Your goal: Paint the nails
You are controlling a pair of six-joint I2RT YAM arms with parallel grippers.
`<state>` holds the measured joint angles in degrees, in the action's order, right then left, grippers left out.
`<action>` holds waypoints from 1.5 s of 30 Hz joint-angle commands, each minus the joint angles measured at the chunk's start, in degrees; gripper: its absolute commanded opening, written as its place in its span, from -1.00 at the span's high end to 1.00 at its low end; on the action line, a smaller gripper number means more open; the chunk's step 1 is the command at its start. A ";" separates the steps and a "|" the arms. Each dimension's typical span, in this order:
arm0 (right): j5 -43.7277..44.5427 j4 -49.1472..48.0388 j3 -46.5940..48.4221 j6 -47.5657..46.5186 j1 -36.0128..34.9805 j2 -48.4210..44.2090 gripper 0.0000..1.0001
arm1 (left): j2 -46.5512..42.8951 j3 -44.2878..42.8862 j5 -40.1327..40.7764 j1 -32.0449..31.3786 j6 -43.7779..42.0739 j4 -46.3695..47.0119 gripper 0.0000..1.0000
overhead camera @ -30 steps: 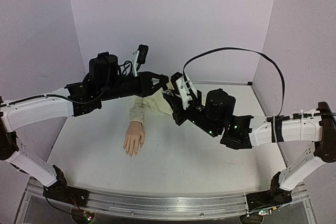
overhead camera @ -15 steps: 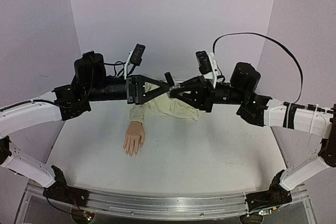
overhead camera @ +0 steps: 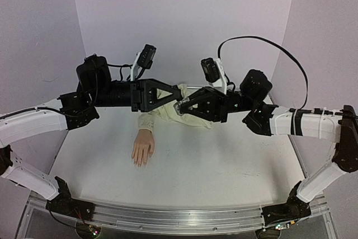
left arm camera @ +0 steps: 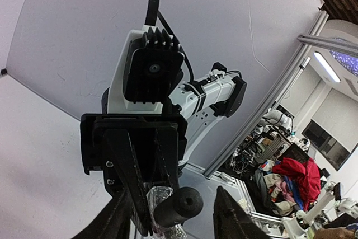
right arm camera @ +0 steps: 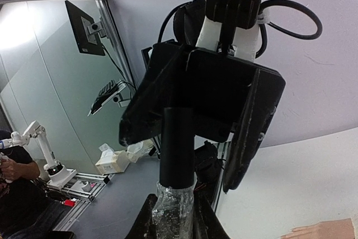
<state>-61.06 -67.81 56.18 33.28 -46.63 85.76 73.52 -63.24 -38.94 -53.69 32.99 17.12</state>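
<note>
both arms reach in from the sides and meet nose to nose in the air above the far part of the table (overhead camera: 224,166), forearms roughly level, wrists turned so the two grippers face each other over the cream sleeve (overhead camera: 197,117)

the right gripper (overhead camera: 183,105) points left and is clamped on a small polish bottle (right arm camera: 174,205) wrapped in clear film, its tall black cap (right arm camera: 178,144) sticking out toward the other arm

the left gripper (overhead camera: 177,91) points right with its jaws parted; in both wrist views its fingers (right arm camera: 249,132) stand on either side of the cap, with a gap showing, not pressed on it

the bottle is capped, and what is inside it cannot be seen through the film

the mannequin hand (overhead camera: 143,146) lies palm down on the table, below and to the left of the grippers and apart from them, fingers aimed at the near edge; the nails (overhead camera: 140,162) at its fingertips are too small to make out
</note>
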 commanded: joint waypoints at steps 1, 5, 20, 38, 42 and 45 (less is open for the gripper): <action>-0.96 -6.49 1.28 0.81 -0.02 0.36 1.00 | 0.79 -0.98 -1.40 -0.27 -0.37 3.96 0.17; 1.06 -6.33 1.18 -0.47 0.05 0.90 1.00 | 1.68 -1.29 -0.37 -0.27 -1.10 3.88 0.49; 101.46 2.94 -7.10 -44.97 -16.40 -5.41 1.00 | 5.62 -2.95 18.35 -1.24 -4.62 -3.58 1.00; 18.98 15.68 -3.88 -23.16 -1.51 -12.60 1.00 | -2.01 0.91 7.98 -0.01 -2.45 -4.31 -0.51; 6.25 14.91 0.55 -17.58 -1.42 -9.16 1.00 | -3.34 0.60 5.47 -0.01 -2.33 -3.98 -0.58; 3.93 11.49 1.42 -14.27 -1.43 -6.93 1.00 | -3.43 0.02 4.49 -0.01 -2.31 -3.39 -0.51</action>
<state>-44.16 -50.19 53.78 12.03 -48.05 76.79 71.68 -62.17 -30.83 -53.95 30.33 11.84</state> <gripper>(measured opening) 0.173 0.780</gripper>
